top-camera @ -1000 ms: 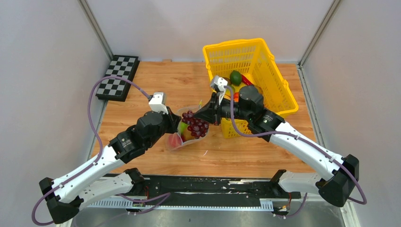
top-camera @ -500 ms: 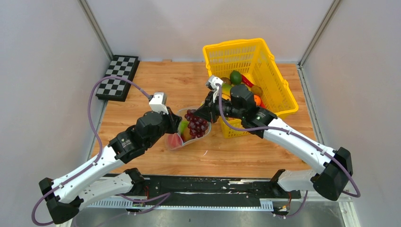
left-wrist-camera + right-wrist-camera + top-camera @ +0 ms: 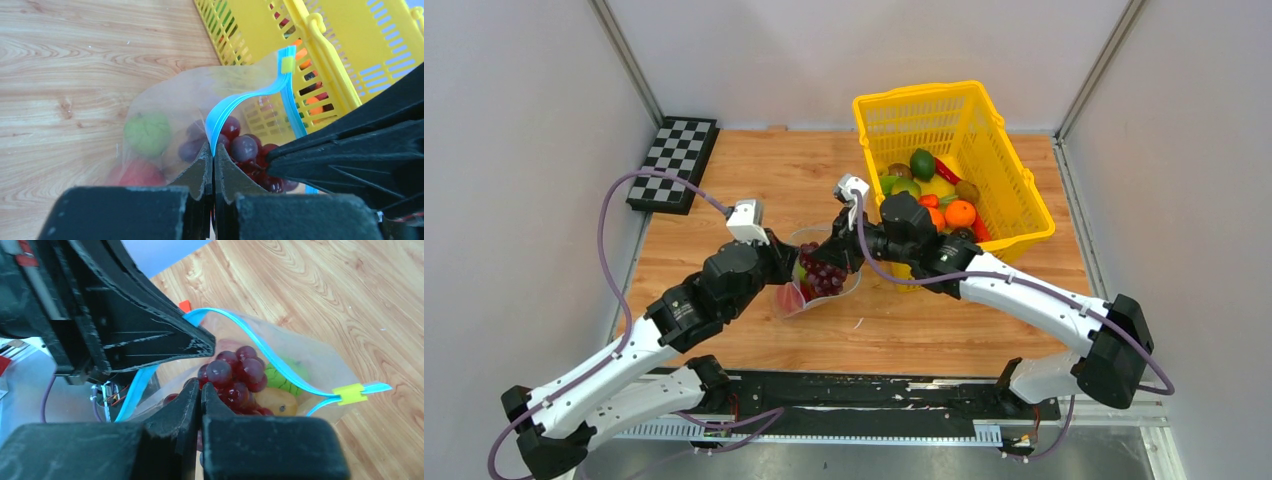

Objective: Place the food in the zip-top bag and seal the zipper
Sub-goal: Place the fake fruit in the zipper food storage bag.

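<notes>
The clear zip-top bag (image 3: 836,290) stands open on the wooden table. My left gripper (image 3: 213,152) is shut on its teal-blue zipper (image 3: 240,97) and holds that edge of the mouth up. My right gripper (image 3: 201,387) is shut on a bunch of dark red grapes (image 3: 235,372) and holds it inside the bag's mouth, between the two zipper strips (image 3: 265,347). A green fruit (image 3: 147,132), a red fruit (image 3: 137,172) and a yellow-orange fruit (image 3: 277,402) lie in the bag. In the top view the two grippers meet over the bag, left (image 3: 794,268) and right (image 3: 829,258).
The yellow mesh basket (image 3: 992,130) stands just right of the bag and holds several fruits. A yellow slider (image 3: 350,392) sits at the zipper's end. A checkerboard (image 3: 674,165) lies at the back left. Grey walls close in both sides.
My right arm has carried the grapes down into the bag's mouth. My left arm has shifted slightly left, still holding the zipper edge.
</notes>
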You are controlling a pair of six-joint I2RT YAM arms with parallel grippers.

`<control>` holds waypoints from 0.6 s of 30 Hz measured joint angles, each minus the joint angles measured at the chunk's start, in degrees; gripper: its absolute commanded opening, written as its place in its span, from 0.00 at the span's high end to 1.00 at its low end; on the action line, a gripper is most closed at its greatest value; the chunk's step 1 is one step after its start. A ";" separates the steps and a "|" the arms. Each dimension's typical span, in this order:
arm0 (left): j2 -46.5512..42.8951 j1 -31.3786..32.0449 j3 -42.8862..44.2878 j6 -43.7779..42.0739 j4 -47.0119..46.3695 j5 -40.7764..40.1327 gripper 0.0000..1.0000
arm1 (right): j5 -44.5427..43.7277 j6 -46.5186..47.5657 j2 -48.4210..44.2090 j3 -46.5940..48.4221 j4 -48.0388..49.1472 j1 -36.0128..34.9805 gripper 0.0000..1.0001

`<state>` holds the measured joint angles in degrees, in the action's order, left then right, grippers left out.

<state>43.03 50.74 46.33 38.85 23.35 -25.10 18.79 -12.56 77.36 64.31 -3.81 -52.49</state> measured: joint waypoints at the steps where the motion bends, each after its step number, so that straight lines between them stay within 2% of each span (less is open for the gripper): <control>1: -0.55 0.00 -0.22 0.20 0.00 -0.52 1.00 | -1.16 -0.17 0.52 0.02 -0.02 -0.50 0.98; 9: -3.87 -0.07 -1.22 1.66 0.57 -3.74 1.00 | -11.02 -3.50 1.03 0.02 2.34 -1.33 0.96; 13: -4.15 -0.15 -1.42 2.05 0.83 -4.85 1.00 | -13.05 -5.29 2.23 0.35 5.07 -2.58 0.95; 16: -4.17 -0.15 -1.44 2.25 0.98 -5.29 1.00 | -13.11 -5.77 5.46 2.91 5.38 -4.37 0.90; 18: -4.31 -0.15 -1.44 2.32 1.29 -5.53 1.00 | -13.11 -5.79 7.45 4.31 5.31 -5.18 0.80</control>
<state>38.72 50.59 44.88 41.17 24.64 -30.63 5.67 -18.35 84.82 68.62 1.50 -57.67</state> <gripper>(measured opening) 0.008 0.083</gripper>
